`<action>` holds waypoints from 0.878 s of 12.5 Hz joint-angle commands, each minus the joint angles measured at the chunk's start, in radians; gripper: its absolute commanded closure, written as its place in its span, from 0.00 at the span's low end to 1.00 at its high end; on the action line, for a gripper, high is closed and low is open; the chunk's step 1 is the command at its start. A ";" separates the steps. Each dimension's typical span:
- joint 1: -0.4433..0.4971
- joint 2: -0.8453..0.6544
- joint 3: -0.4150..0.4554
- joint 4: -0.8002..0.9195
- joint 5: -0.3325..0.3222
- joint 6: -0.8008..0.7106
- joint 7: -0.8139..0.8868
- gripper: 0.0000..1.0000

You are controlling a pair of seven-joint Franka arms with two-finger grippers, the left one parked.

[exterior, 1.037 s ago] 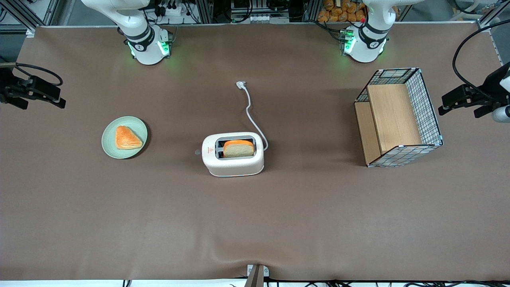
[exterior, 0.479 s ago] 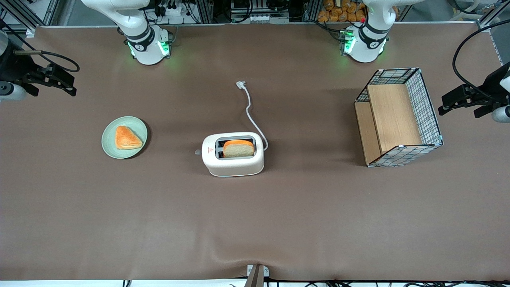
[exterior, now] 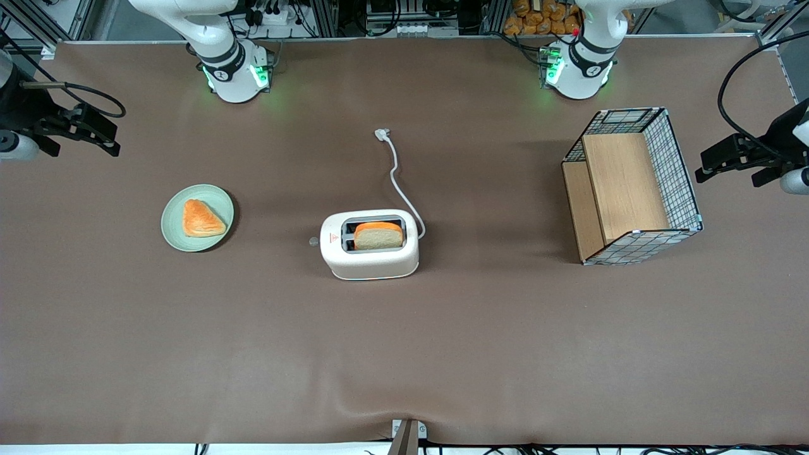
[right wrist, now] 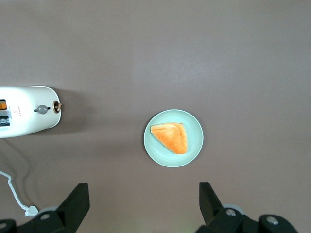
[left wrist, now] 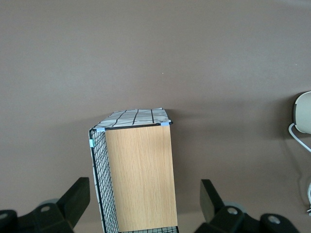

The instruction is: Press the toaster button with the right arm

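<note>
The white toaster (exterior: 370,244) stands mid-table with a slice of bread (exterior: 378,235) in one slot. Its small grey button (exterior: 313,241) sticks out of the short end by the red triangle, facing the working arm's end of the table. My right gripper (exterior: 114,134) hovers at that end of the table, well away from the toaster and farther from the front camera than the plate. It is open and empty. In the right wrist view the open gripper (right wrist: 143,190) looks down on the plate, with the toaster (right wrist: 29,110) and its button (right wrist: 43,109) off to one side.
A green plate (exterior: 221,205) with a triangular pastry (exterior: 202,218) lies between the gripper and the toaster. The white cord runs from the toaster to its plug (exterior: 382,133). A wire basket with a wooden shelf (exterior: 632,186) stands toward the parked arm's end.
The right gripper has moved farther from the front camera and a little toward the table's middle. The toaster, plate and basket have not moved.
</note>
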 commanded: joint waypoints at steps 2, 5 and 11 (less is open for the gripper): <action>-0.026 0.007 0.002 0.017 -0.003 -0.005 0.011 0.00; -0.027 0.007 0.002 0.016 -0.005 0.000 0.010 0.00; -0.050 0.027 -0.039 0.016 -0.003 0.009 -0.003 0.00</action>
